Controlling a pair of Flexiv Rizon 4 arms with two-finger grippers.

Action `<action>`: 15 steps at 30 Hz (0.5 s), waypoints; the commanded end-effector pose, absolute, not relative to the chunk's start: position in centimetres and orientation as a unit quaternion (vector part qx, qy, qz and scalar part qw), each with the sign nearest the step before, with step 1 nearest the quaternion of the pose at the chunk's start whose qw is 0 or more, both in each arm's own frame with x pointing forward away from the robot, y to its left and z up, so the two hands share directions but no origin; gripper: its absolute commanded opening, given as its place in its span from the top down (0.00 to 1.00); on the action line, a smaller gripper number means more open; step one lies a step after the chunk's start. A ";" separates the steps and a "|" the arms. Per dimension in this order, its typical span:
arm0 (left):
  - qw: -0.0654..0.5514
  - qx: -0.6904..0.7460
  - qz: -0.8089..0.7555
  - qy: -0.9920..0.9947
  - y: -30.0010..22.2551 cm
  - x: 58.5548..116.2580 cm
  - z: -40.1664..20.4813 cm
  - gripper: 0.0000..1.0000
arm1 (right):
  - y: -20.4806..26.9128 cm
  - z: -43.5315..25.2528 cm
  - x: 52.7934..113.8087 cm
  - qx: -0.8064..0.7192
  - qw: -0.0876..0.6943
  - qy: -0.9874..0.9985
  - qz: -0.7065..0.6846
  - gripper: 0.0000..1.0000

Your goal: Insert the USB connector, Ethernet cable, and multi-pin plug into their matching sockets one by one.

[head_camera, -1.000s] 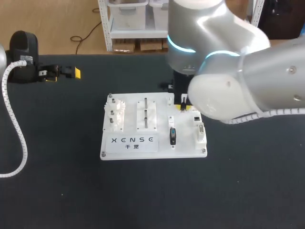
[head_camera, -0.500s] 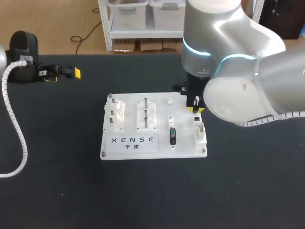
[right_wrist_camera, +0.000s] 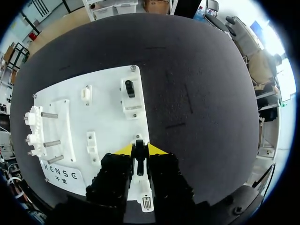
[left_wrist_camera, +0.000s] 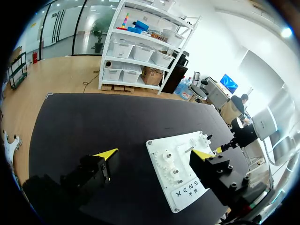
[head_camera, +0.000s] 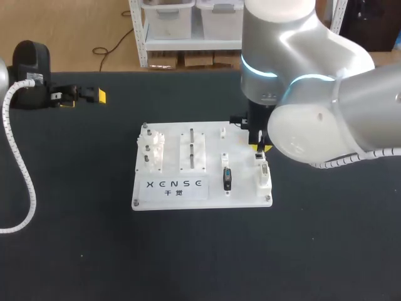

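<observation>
A white socket board [head_camera: 207, 195] lies mid-table. My right gripper [head_camera: 259, 148] hangs over its right side, just above a small socket block. In the right wrist view that gripper [right_wrist_camera: 139, 149] is shut on a small black plug [right_wrist_camera: 138, 161], held upright between the yellow tips over the board's [right_wrist_camera: 110, 117] right edge. A black connector [head_camera: 227, 179] stands in the block left of it. A white block [head_camera: 265, 177] with a multi-pin fitting sits just in front. My left gripper [head_camera: 84, 97] rests far back left, open and empty, its tips wide apart [left_wrist_camera: 154, 154].
Gears [head_camera: 150, 150] and a peg block [head_camera: 193, 150] fill the board's left half. Another white block with a black part [right_wrist_camera: 130, 89] sits near the board's back right corner, hidden under my arm in the head view. A coiled white hose [head_camera: 25, 182] trails over the table's left side.
My right arm has carried the plug a little rightward over the board's back right, then settled slightly lower. The left arm has stayed still.
</observation>
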State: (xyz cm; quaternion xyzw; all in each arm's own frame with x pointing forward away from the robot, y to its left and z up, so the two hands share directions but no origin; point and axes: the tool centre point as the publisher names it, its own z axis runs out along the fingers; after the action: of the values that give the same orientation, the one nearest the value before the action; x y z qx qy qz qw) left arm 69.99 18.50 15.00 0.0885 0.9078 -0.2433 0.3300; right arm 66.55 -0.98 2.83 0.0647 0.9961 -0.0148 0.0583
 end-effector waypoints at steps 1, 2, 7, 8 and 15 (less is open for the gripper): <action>0.330 0.088 -0.243 0.908 18.5 70.0 15.0 0.00 | -1.0 2.6 66.2 0.063 0.059 0.996 -0.014 1.00; 0.330 0.088 -0.243 0.908 18.5 70.0 15.0 0.00 | -1.0 2.6 66.1 0.062 0.058 0.996 -0.014 1.00; 0.330 0.088 -0.243 0.908 18.5 70.0 15.0 0.00 | -0.9 2.8 65.7 0.060 0.056 0.997 -0.011 1.00; 0.330 0.088 -0.243 0.908 18.5 70.0 15.0 0.00 | -0.9 2.8 65.7 0.059 0.056 0.997 -0.011 1.00; 0.330 0.088 -0.243 0.908 18.5 70.0 15.0 0.00 | -1.0 2.5 65.5 0.060 0.055 0.997 -0.014 1.00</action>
State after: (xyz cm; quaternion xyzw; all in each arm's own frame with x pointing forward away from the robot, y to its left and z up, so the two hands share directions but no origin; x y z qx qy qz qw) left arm 69.99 18.50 15.00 0.0885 0.9078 -0.2433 0.3300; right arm 65.68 -0.89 2.64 0.0587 0.9968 -0.0136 0.0522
